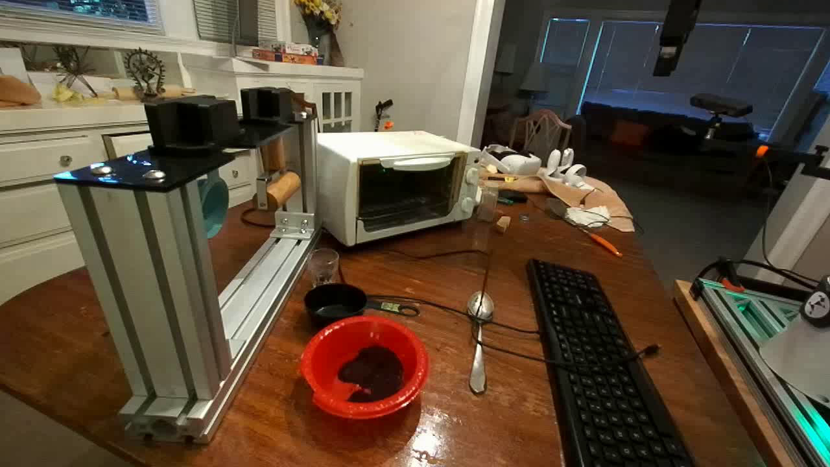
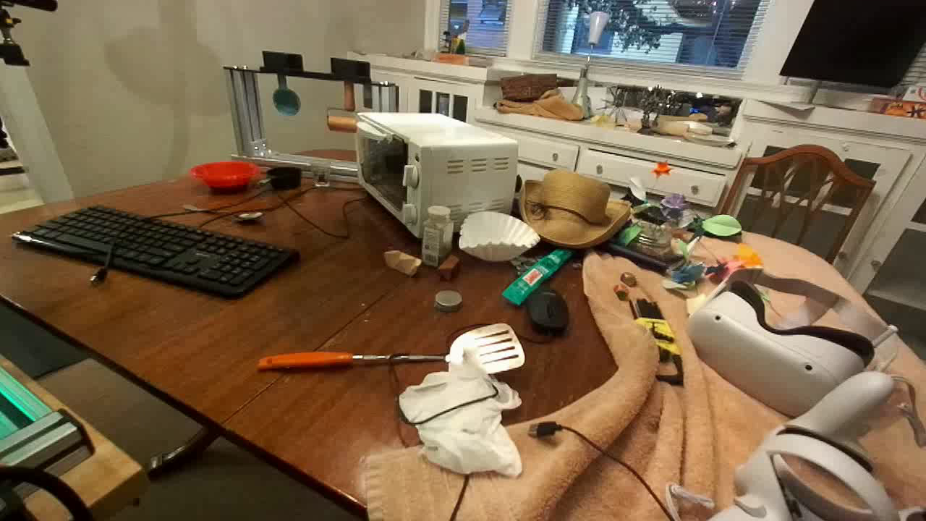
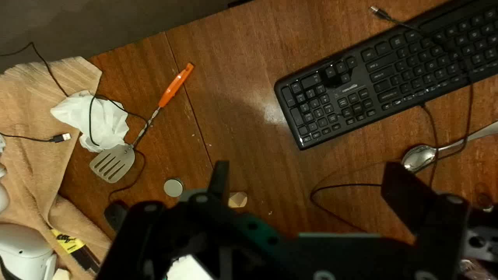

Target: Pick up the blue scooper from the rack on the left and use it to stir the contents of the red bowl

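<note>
The blue scooper (image 1: 214, 206) hangs under the dark top plate of the rack (image 1: 172, 279), partly hidden behind the near post. In an exterior view its round teal head (image 2: 286, 101) shows whole, hanging from the rack (image 2: 248, 108). The red bowl (image 1: 413, 353) stands on the table beside the rack, with the dark brown contents (image 1: 375, 371) on its bottom. The bowl also shows in an exterior view (image 2: 223, 176), its contents hidden there. My gripper (image 3: 307, 171) is open and empty above the table. Scooper, rack and bowl are out of the wrist view.
A white toaster oven (image 1: 337, 188) stands beyond the rack. A black cup (image 1: 336, 303) and a small glass (image 1: 323, 266) stand near the bowl. A silver spoon (image 1: 478, 363), cables and a keyboard (image 3: 350, 93) lie on the table. A wooden-handled tool (image 1: 283, 190) hangs on the rack.
</note>
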Available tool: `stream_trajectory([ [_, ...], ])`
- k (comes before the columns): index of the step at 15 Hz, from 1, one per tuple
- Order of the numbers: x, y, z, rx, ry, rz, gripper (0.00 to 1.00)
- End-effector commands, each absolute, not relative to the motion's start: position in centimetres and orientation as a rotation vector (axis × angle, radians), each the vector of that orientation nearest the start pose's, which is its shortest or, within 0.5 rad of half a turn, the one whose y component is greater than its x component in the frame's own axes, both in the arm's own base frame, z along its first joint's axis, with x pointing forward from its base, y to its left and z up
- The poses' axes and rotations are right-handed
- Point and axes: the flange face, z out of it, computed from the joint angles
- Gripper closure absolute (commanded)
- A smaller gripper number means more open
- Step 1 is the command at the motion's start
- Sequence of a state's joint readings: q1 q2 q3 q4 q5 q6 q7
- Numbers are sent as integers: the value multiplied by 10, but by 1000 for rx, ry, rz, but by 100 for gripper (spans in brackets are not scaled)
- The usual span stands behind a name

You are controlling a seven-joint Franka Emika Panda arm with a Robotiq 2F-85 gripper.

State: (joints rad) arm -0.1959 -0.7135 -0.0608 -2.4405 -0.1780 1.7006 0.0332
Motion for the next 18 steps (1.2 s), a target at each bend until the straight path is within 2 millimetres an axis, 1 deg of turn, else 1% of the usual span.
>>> stream_trajectory([
  [1, 318, -104, 539, -3248, 407, 69, 0],
  [14, 318, -104, 539, -3248, 407, 69, 0],
  [15, 322, -99, 541, -3240, 353, 58, 0],
  [16, 329, -87, 544, -3248, 275, 23, 0],
  [17, 334, -75, 545, -3240, 212, 16, 0],
  [18, 341, -57, 546, -3252, 151, 7, 0],
])
